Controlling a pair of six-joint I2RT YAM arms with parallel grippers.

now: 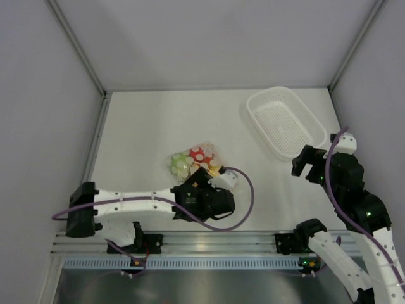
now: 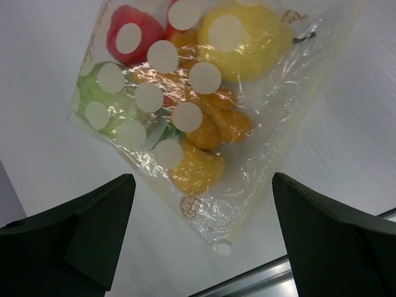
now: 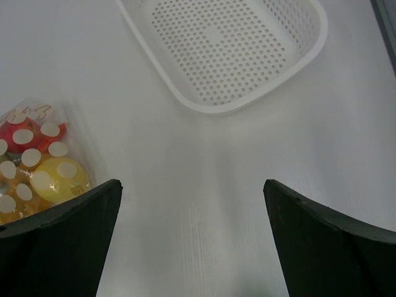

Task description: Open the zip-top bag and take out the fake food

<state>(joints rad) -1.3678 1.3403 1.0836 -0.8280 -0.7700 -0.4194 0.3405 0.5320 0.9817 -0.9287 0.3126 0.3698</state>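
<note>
Zip-top bag (image 2: 185, 111) holds fake food (image 2: 244, 37); basket (image 3: 229, 49) bare; both claws (image 2: 201, 241) (image 3: 192, 247) wide.

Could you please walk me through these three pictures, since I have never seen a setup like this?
The overhead view shows two robot arms bolted at the table's near edge. The other two come from cameras on their wrists, so the dark shapes at the bottom are each arm's own fingers. On the table lie a zip-top bag still full of fake food and a white perforated basket, which holds nothing. The left gripper hovers open over the bag's corner; the right gripper is open too, off to the side. Neither holds anything.
</note>
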